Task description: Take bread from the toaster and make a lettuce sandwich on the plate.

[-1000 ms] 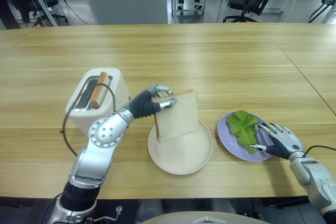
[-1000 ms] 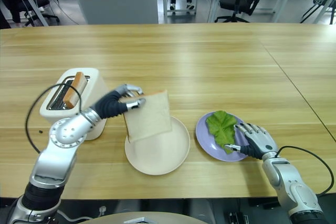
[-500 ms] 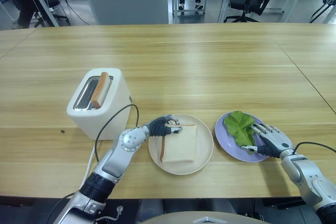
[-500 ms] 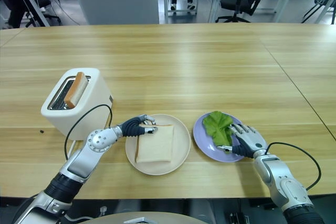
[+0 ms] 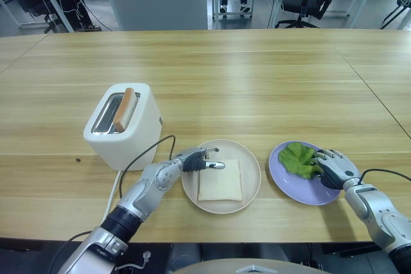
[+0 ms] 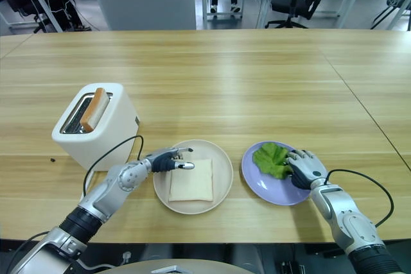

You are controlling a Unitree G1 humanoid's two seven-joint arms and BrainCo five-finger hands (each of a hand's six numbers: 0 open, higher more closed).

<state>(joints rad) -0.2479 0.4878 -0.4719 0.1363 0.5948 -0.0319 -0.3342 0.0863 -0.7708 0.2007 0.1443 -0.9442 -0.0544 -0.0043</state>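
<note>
A slice of white bread (image 5: 220, 180) lies flat on the cream plate (image 5: 252, 187). My left hand (image 5: 196, 159) rests at the plate's left rim with its fingers spread, just off the slice's top left corner, holding nothing. A white toaster (image 5: 122, 127) stands at the left with another slice (image 5: 124, 109) sticking up from one slot. On the purple plate (image 5: 307, 193) lies a green lettuce leaf (image 5: 297, 159), crumpled toward the plate's upper part. My right hand (image 5: 332, 167) curls over the leaf's right edge and grips it.
My left arm's dark cable (image 5: 142, 156) loops over the table between the toaster and my left arm. Wide bare wooden table stretches beyond the plates. Office desks and chairs stand far behind the table.
My left hand has let go of the bread, spread its fingers and moved down; the slice lies flat. My right hand has closed on the lettuce, bunching it up.
</note>
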